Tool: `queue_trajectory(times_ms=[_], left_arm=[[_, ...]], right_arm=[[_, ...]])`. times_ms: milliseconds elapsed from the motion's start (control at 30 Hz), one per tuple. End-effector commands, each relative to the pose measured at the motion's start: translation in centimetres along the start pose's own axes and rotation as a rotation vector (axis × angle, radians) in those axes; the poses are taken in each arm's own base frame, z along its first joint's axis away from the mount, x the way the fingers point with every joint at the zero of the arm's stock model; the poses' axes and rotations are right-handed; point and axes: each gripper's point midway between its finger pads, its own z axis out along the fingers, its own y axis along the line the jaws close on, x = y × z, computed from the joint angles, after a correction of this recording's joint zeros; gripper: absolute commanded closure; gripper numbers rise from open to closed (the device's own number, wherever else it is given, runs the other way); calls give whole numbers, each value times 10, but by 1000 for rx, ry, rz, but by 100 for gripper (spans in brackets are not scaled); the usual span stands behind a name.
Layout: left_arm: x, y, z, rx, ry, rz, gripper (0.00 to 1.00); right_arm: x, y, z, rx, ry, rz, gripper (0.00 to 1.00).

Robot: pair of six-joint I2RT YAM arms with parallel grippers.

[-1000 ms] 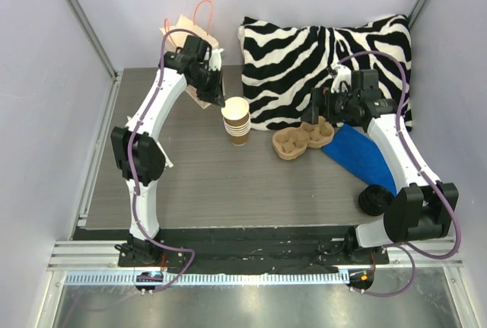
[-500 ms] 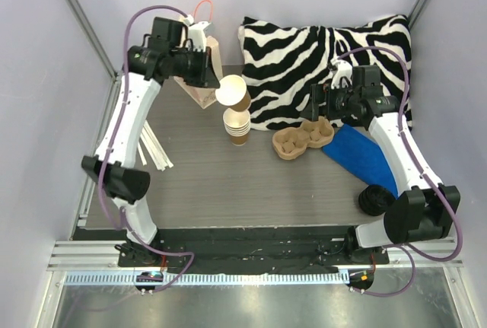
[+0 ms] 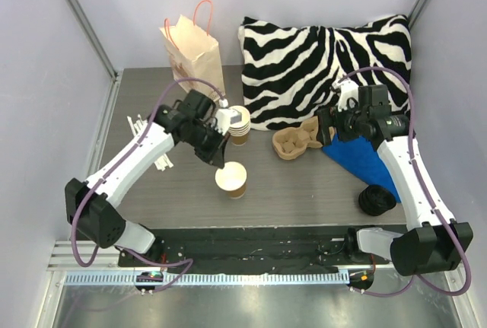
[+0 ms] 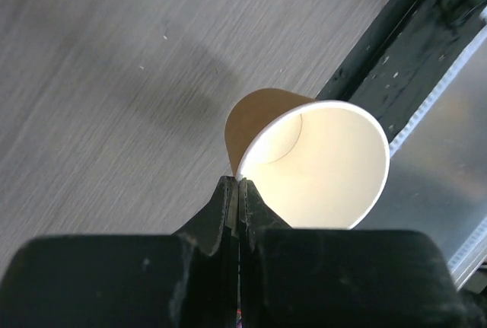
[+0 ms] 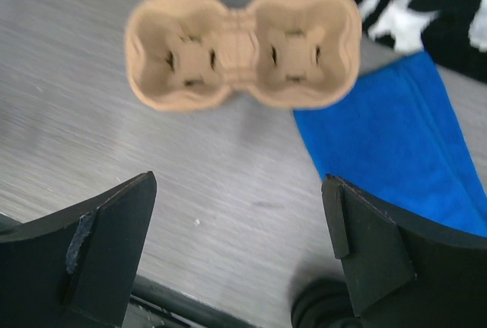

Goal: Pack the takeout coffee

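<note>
My left gripper (image 3: 223, 162) is shut on the rim of a brown paper cup (image 3: 231, 179) at the front middle of the table. The cup has no lid, and its cream inside shows in the left wrist view (image 4: 319, 168), where the fingers (image 4: 225, 205) pinch its rim. The cup tilts low over the table; I cannot tell if it touches. No cup with a black lid is in view. My right gripper (image 3: 329, 126) is open and empty (image 5: 237, 191), just in front of a cardboard two-cup carrier (image 3: 298, 140), which also shows in the right wrist view (image 5: 243, 46).
A stack of lidless cups (image 3: 240, 124) stands behind the held cup. A paper bag (image 3: 194, 46) stands at the back left, a zebra pillow (image 3: 319, 62) at the back right. A blue cloth (image 3: 361, 157) and a pile of black lids (image 3: 375, 200) lie at the right. Stir sticks (image 3: 144, 141) lie at the left.
My left arm took the top cup off the stack, lifted it back toward the bag, then swung it forward and down to the table's front middle. My right gripper drew back slightly from the carrier.
</note>
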Motion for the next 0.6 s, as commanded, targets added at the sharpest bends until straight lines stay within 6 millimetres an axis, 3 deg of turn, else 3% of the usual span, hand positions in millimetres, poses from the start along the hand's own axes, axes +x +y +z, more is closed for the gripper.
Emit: queue_trajectory(times_ms=[0,133,333,567], left_arm=[[-13,-5,19,-51,-92,150,100],[0,-2,51,-66,-45,174,100],[2,8,84,-58,-19,146,100],[-8,21,96,-116,-30,107,100]], right_arm=[[21,-18,-9,100,70,-56,0],[39,-24,-9,132,126,-77,0],[58,-25,-6,131,179,-98,0],[61,-30,-7,156,191,-107,0]])
